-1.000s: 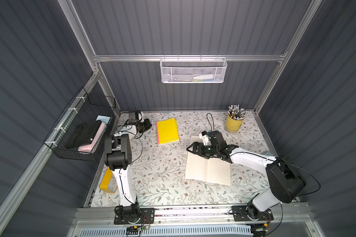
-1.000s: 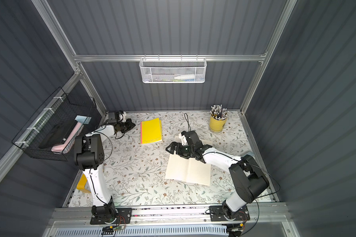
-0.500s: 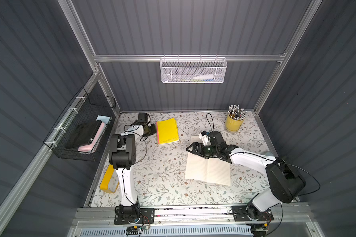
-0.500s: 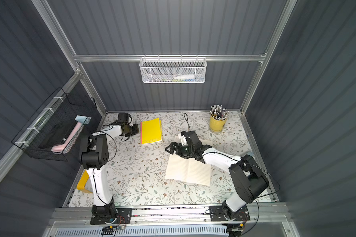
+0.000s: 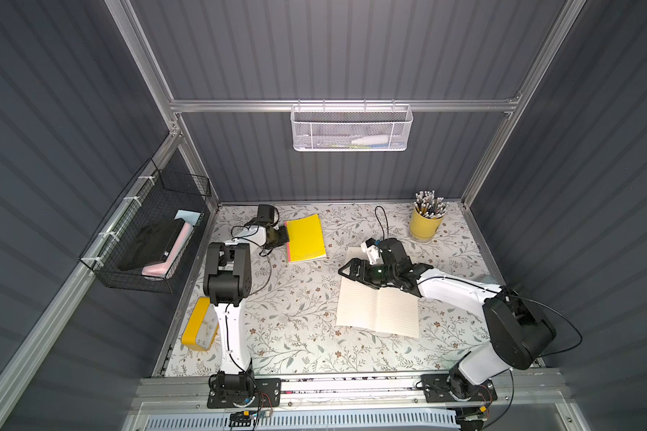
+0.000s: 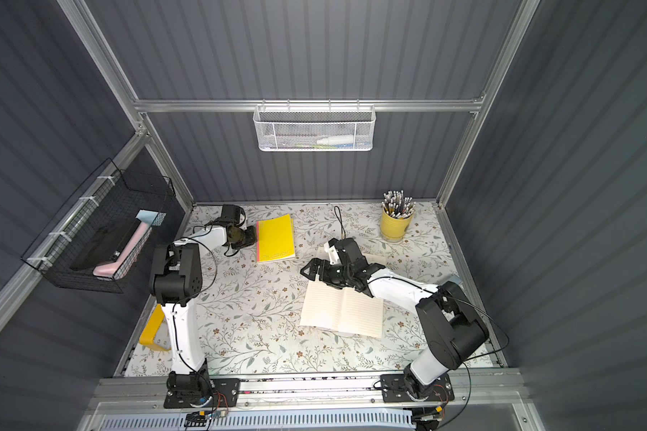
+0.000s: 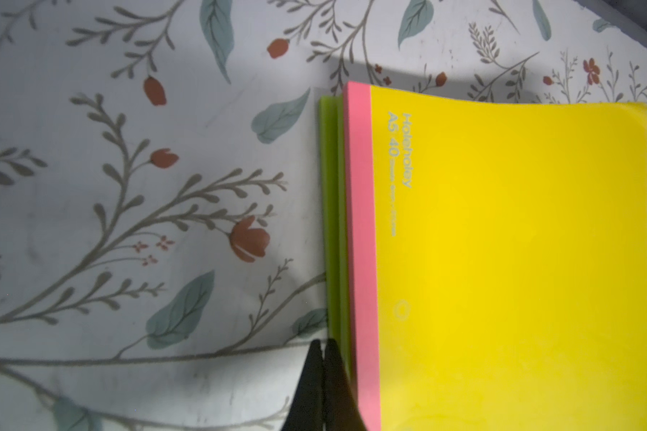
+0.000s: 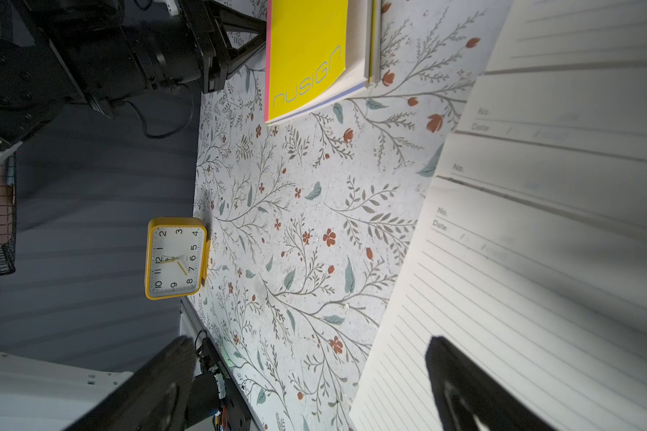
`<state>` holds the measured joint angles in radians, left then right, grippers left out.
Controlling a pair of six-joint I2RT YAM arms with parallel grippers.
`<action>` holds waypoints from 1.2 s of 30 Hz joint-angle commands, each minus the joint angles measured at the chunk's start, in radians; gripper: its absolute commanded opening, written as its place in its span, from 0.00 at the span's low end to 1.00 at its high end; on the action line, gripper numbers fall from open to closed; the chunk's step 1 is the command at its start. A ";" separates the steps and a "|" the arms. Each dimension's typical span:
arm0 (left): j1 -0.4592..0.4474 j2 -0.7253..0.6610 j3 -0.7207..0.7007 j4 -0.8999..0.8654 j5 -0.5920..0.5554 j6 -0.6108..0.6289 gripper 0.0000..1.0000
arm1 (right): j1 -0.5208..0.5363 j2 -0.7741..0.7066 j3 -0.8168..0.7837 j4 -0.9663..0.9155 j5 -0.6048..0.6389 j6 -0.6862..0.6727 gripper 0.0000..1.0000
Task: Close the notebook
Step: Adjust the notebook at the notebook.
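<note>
The open notebook (image 5: 378, 309) (image 6: 342, 309) lies flat on the flowered mat, its cream lined pages up. In the right wrist view its pages (image 8: 538, 261) fan out in several layers. My right gripper (image 5: 346, 270) (image 8: 310, 347) stands open above the notebook's far left corner, one finger over the page and the other over the mat, holding nothing. My left gripper (image 5: 285, 239) (image 7: 324, 347) is shut and empty, its tips against the spine side of a closed yellow notebook stack (image 5: 306, 239) (image 7: 501, 261) at the back left.
A yellow clock (image 5: 199, 330) (image 8: 175, 258) stands at the mat's left edge. A yellow cup of pencils (image 5: 426, 224) sits at the back right. A black wire basket (image 5: 150, 231) hangs on the left wall, a white mesh basket (image 5: 351, 128) on the back wall.
My left gripper has swung right from the back left corner up to the yellow stack's spine. The right arm and the open notebook have barely moved.
</note>
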<state>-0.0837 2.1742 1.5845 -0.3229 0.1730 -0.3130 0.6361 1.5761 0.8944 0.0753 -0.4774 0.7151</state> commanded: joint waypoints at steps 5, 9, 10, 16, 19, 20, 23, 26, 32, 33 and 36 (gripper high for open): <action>-0.007 -0.127 -0.035 -0.039 -0.181 0.024 0.12 | 0.003 -0.013 0.024 -0.003 0.008 -0.003 0.99; -0.018 -0.252 -0.117 0.011 -0.100 0.003 0.22 | 0.003 -0.016 0.036 -0.017 0.015 -0.015 0.99; -0.025 -0.278 -0.138 0.015 -0.060 -0.005 0.24 | 0.005 -0.013 0.043 -0.026 0.016 -0.021 0.99; -0.060 -0.517 -0.477 0.223 0.145 -0.188 0.35 | 0.004 -0.032 0.026 -0.046 0.044 -0.038 0.99; -0.071 -0.635 -0.620 0.310 0.187 -0.265 0.39 | -0.001 -0.071 -0.015 -0.058 0.081 -0.053 0.99; -0.077 -0.667 -0.646 0.317 0.200 -0.271 0.40 | -0.004 -0.085 -0.031 -0.062 0.094 -0.055 0.99; -0.092 -0.756 -0.700 0.291 0.209 -0.288 0.45 | -0.023 -0.150 -0.086 -0.069 0.117 -0.063 0.99; -0.117 -0.846 -0.777 0.323 0.248 -0.358 0.48 | -0.045 -0.213 -0.135 -0.084 0.135 -0.084 0.99; -0.286 -0.994 -0.959 0.480 0.119 -0.558 0.51 | -0.114 -0.306 -0.235 -0.101 0.122 -0.104 0.99; -0.332 -1.015 -0.991 0.511 0.075 -0.596 0.51 | -0.133 -0.317 -0.256 -0.101 0.107 -0.104 0.99; -0.466 -1.052 -1.085 0.619 -0.056 -0.712 0.51 | -0.192 -0.337 -0.309 -0.101 0.064 -0.109 0.99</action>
<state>-0.4755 1.1538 0.5629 0.1761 0.2516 -0.8776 0.4797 1.2526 0.6209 -0.0051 -0.3775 0.6273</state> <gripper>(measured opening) 0.509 0.987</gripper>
